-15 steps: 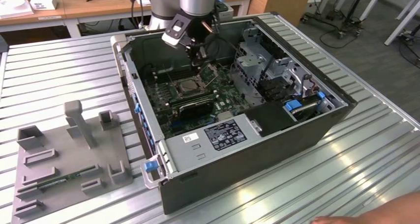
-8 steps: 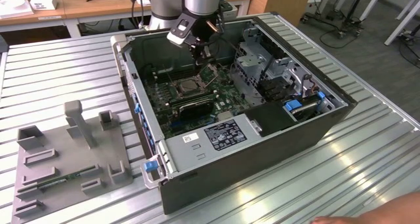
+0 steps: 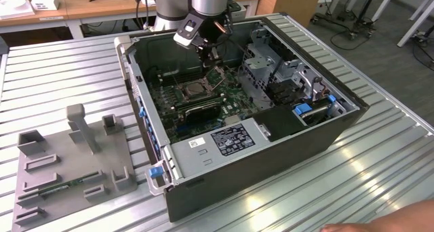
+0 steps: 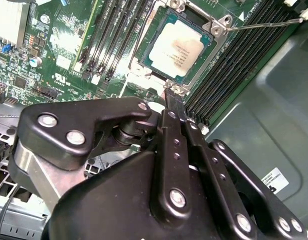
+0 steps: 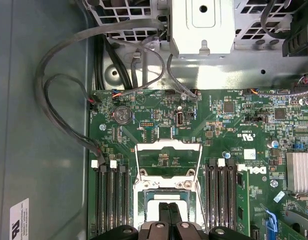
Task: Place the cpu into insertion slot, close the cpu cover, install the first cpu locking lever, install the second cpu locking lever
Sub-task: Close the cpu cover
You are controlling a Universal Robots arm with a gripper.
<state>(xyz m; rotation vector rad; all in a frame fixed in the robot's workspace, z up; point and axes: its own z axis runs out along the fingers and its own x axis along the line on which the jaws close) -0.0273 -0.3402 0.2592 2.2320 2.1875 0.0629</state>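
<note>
The small flat square cpu with the silvery-grey metal top point(image 4: 176, 47) already lies inside the silver-rimmed square insertion slot point(image 4: 217, 29). Treat it as light, stiff and fragile underneath, so touch it only by two opposite edges. The thin silver windowed cpu cover point(image 5: 168, 145) appears to stand lifted off the slot, and is probably best pushed on its frame. Your black claw point(image 4: 171, 102) hangs just beside the slot's corner, clenched on nothing.

A ribbed metal table point(image 3: 379, 155) stands before a wooden desk point(image 3: 101, 7), with grey floor point(image 3: 386, 44) on the exterior view's right.
</note>
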